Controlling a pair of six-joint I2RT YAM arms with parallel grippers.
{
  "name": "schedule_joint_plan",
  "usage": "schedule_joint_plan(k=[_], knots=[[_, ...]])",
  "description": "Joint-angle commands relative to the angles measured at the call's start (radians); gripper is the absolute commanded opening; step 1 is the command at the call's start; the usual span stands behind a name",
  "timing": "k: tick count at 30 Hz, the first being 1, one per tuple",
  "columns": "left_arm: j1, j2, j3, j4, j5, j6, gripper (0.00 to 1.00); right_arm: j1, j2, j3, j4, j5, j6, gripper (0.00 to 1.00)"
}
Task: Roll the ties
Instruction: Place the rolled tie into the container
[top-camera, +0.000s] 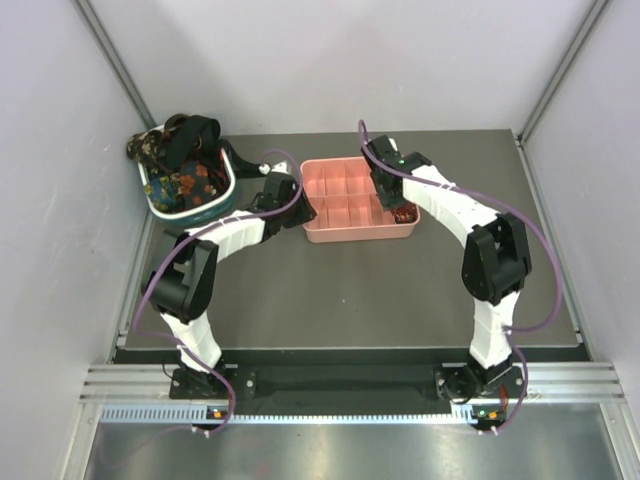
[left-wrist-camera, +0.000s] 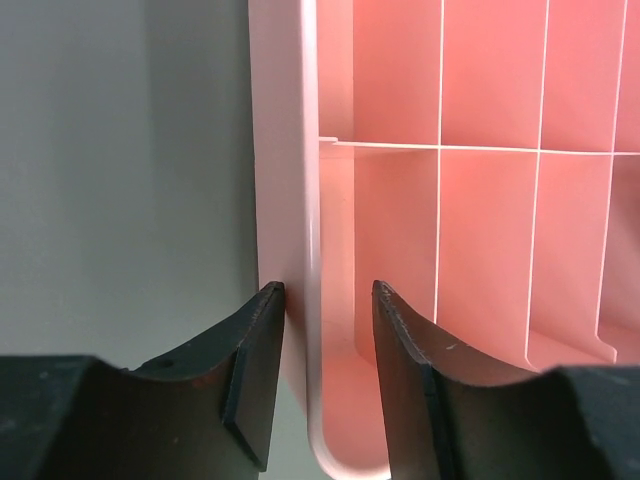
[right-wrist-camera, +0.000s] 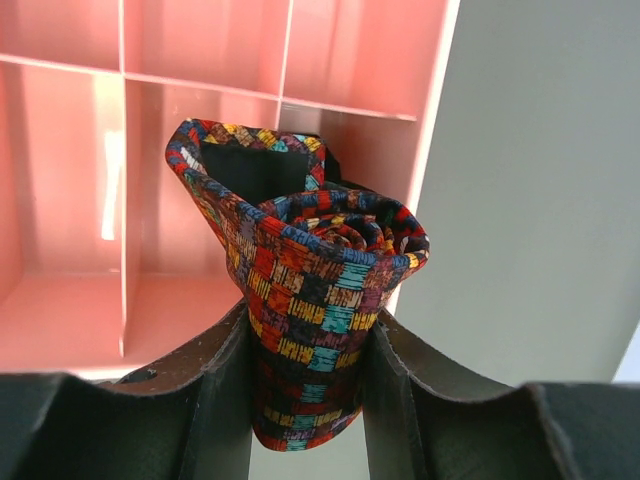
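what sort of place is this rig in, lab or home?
Probably a lab test cell: bare white walls box in the table, two arms bolt to a metal rail, and the props are just a pink tray and a basket of ties.

Top camera looks down from behind; both wrist cameras closely face the pink tray (top-camera: 360, 234).

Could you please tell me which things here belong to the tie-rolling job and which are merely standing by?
Belong to the job:
- rolled plaid tie, clamped in the right gripper
- heaped ties at the back left
- pink tray, one wall between the open left gripper fingers

Merely standing by:
- teal-and-white basket under the heap
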Motion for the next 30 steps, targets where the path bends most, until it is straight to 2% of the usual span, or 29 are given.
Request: schedule_joint_plan(k=[1, 16, 23, 30], knots=[[-0.023, -0.049, -0.007, 0.042, -0.001, 0.015, 0.45, 0.014, 0.029, 0.056, 0.0, -0.041, 0.031, 0.13], [-0.07, -0.049, -0.007, 0.06, -0.057, 0.029, 0.41, 0.063, 0.138, 0.124, -0.019, -0.101, 0.065, 0.14], [-0.08, -0.058, -0.003, 0.062, -0.067, 0.034, 0.41, 0.083, 0.157, 0.116, -0.035, -0.153, 0.129, 0.15], [-0.085, -0.063, -0.001, 0.05, -0.081, 0.051, 0.41, 0.043, 0.12, 0.033, 0.052, -0.205, 0.166, 0.14]])
